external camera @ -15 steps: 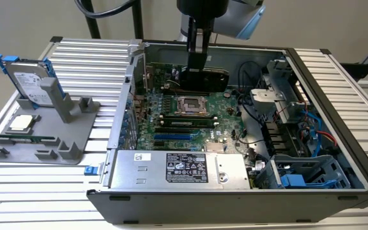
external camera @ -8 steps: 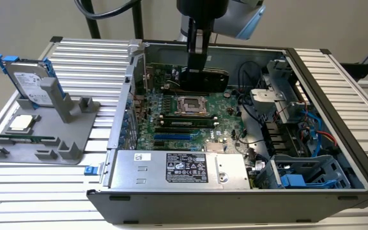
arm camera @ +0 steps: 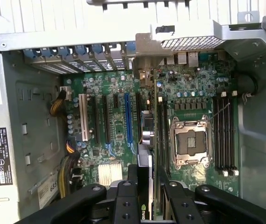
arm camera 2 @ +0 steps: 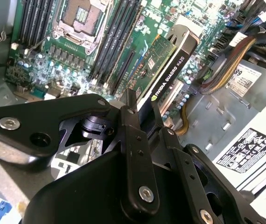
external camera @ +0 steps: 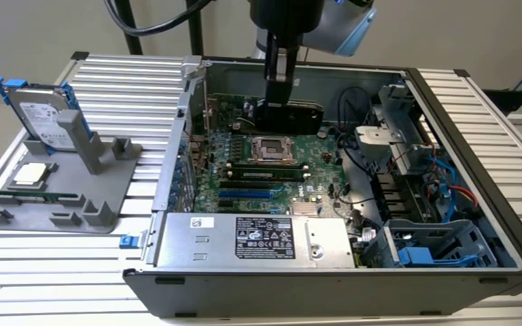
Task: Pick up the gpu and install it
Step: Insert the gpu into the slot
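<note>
Inside end effector grip — gpu, above motherboard

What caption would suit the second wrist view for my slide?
The end effector holds the gpu edge-on above the motherboard of an open computer.

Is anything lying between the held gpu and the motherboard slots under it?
Nothing visible does. The gripper holds the gpu edge-on above the motherboard, and the slots beneath it look bare.
</note>
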Controlling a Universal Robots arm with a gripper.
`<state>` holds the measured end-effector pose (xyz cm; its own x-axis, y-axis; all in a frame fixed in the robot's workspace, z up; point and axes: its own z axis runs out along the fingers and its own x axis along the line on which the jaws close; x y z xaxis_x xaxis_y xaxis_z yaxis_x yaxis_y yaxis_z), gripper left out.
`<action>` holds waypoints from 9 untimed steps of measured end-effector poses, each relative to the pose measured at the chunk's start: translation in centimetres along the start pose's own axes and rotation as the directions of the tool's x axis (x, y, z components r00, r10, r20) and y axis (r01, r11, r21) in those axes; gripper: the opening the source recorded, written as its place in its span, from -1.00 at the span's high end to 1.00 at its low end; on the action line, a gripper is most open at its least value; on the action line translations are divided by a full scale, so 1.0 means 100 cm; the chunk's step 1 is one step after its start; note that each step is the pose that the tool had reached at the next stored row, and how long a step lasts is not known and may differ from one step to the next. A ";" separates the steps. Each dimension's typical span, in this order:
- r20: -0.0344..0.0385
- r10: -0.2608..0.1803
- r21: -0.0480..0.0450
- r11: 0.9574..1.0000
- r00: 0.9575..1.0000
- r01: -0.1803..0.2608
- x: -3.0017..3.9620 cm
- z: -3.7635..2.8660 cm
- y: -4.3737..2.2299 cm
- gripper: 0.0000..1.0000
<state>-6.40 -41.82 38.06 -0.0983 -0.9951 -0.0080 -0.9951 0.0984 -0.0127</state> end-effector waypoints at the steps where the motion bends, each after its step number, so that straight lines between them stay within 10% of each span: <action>1: 0.000 0.000 0.000 1.000 1.000 0.000 0.0000 0.0010 0.0000 1.00; 9: -0.002 0.000 0.000 1.000 1.000 0.000 0.0001 0.0086 0.0001 1.00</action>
<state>-6.40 -41.82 37.20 -0.0982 -0.9952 -0.0059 -0.9951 0.0983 -0.0128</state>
